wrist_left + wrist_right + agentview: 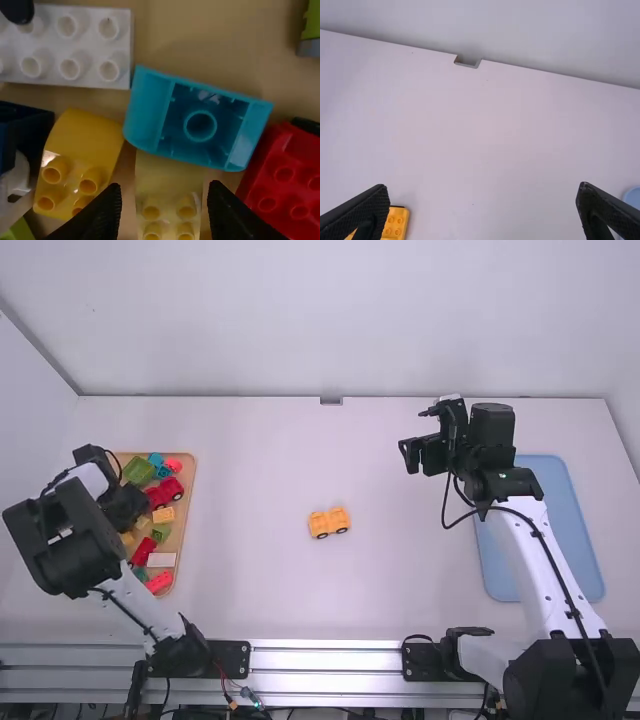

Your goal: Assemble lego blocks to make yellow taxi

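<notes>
My left gripper point(128, 508) is low over the wooden tray point(191, 490). In the left wrist view this gripper point(165, 200) stands open, a pale yellow block point(169, 177) lying between its fingertips with studs towards the bottom edge. Another yellow block point(85, 150) is beside it, and a teal block point(200, 125) adjoins its far end. My right gripper point(412, 432) is held above the right side of the table; in the right wrist view this gripper point(482, 200) is open and holds nothing. A yellow wheeled base point(329, 522) sits mid-table, its studs point(395, 224) visible in the right wrist view.
Around the yellow blocks are a white block point(85, 50), a red one point(285, 185) and a dark blue piece point(20, 135). More coloured blocks crowd the tray. A blue tray point(500, 570) lies at the right beneath the right arm.
</notes>
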`<state>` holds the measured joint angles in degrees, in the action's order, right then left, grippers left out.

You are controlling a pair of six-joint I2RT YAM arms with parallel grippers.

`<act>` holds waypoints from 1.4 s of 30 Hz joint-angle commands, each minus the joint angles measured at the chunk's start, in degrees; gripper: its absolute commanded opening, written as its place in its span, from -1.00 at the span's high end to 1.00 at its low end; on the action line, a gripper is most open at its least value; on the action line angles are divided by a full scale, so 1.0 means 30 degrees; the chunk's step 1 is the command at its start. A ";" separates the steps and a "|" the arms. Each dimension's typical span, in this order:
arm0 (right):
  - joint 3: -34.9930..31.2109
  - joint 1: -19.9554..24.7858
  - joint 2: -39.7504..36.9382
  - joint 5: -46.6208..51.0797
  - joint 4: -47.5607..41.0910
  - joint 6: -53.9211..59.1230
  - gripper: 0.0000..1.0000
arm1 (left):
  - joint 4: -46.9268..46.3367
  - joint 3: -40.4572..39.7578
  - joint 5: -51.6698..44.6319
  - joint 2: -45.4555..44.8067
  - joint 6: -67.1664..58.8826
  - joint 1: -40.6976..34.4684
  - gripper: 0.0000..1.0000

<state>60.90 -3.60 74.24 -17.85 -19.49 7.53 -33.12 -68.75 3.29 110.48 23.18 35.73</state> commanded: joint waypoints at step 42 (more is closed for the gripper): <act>0.0692 -0.0073 0.0117 -0.0124 -0.0291 -0.0073 -0.96 | -0.3337 -0.1188 -0.1501 -0.3716 0.7577 -0.1173 0.97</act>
<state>60.90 -3.60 74.24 -17.82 -20.34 7.57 -42.65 -73.21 1.10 104.38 41.01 34.04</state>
